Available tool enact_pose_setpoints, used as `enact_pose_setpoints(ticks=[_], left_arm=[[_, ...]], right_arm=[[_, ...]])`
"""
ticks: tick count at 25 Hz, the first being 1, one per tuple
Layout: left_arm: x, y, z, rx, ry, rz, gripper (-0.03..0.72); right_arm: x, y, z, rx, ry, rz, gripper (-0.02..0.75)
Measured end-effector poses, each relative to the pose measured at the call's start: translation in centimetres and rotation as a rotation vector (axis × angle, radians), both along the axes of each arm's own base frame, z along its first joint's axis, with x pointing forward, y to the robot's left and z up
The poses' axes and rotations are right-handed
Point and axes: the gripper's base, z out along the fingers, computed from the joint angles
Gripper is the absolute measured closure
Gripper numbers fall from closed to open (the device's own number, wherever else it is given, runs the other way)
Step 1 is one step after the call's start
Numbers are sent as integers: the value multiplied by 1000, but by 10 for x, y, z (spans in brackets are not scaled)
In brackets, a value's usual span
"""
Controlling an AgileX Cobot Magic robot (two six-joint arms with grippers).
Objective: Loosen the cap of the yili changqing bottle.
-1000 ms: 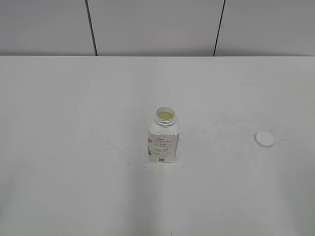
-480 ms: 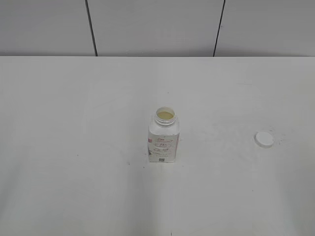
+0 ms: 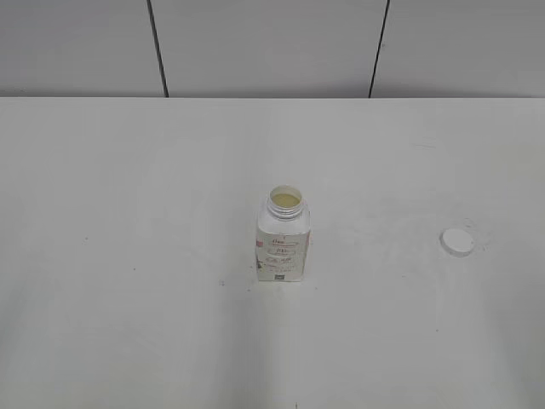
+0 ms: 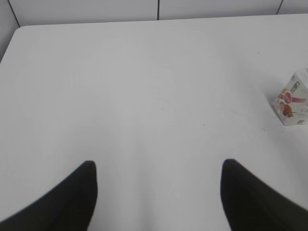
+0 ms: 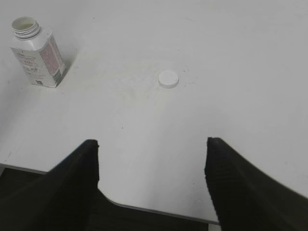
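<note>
The yili changqing bottle [image 3: 283,239] stands upright at the table's middle with its neck open and pale yellowish contents showing. It also shows in the right wrist view [image 5: 37,53] and at the right edge of the left wrist view [image 4: 292,98]. The white cap [image 3: 457,242] lies flat on the table to the bottle's right, apart from it, and shows in the right wrist view [image 5: 168,79]. My left gripper [image 4: 156,166] is open and empty over bare table. My right gripper [image 5: 151,144] is open and empty near the table's front edge. Neither gripper shows in the exterior view.
The white table [image 3: 128,170] runs back to a grey panelled wall [image 3: 264,43]. The table's front edge [image 5: 159,211] shows between my right fingers.
</note>
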Motion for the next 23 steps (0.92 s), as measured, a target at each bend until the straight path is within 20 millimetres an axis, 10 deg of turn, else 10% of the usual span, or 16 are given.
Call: enact_pose_setpoints(ticks=[23], left_arm=[[0,-3,0,-28,1,64,197]], right_arm=[[1,-7,0,-82,-14,-41,191]])
